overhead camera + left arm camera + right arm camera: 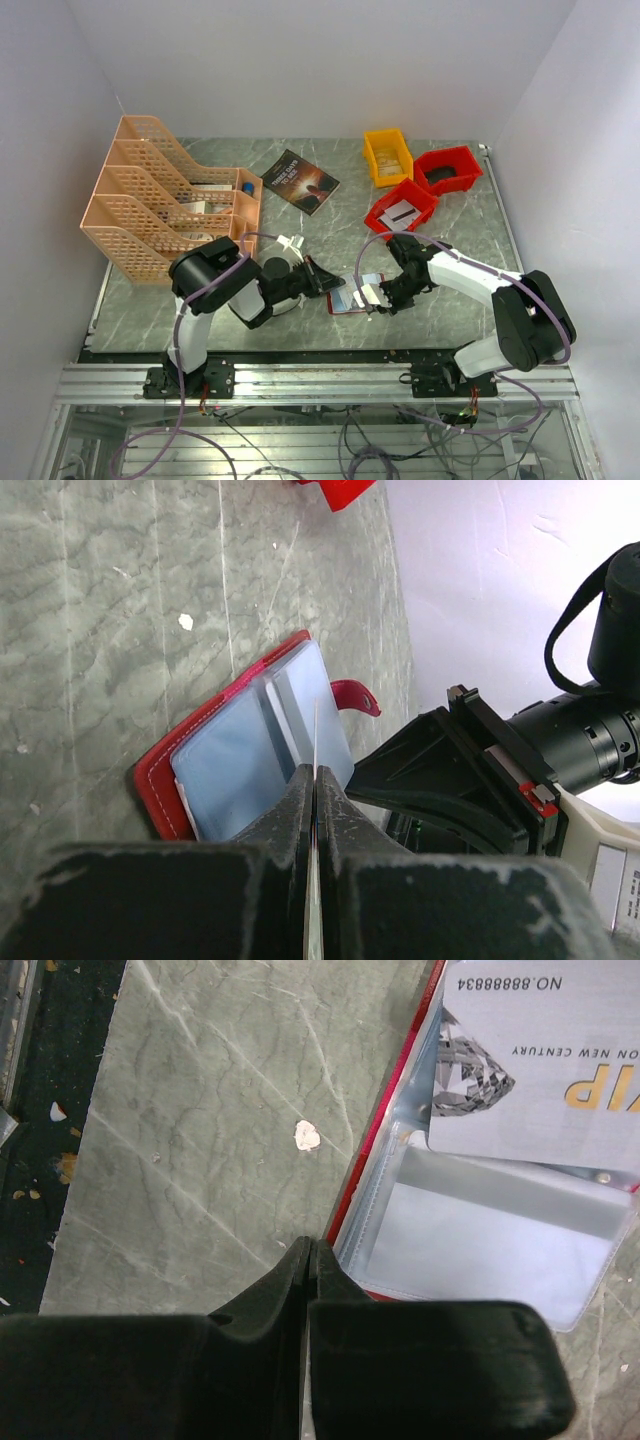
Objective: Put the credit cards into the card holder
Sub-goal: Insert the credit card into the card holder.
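Note:
The card holder (349, 299) lies open on the marble table between both arms, red cover down, clear pockets (235, 760) up. My left gripper (316, 772) is shut on a thin credit card (316, 735), seen edge-on and standing upright over the holder's pockets. A second card (540, 1070), white with a diamond print and gold letters, lies on the holder's upper pockets. My right gripper (312, 1245) is shut, its tips at the holder's red edge (375, 1145) beside a vacant clear pocket (480, 1245). Whether it pinches anything is hidden.
A peach file rack (170, 205) stands at the back left and a dark book (300, 180) lies behind the arms. A yellow bin (387, 155) and two red bins (448, 170) (402, 208) sit at the back right. The right arm's wrist (590, 720) is close beside the left fingers.

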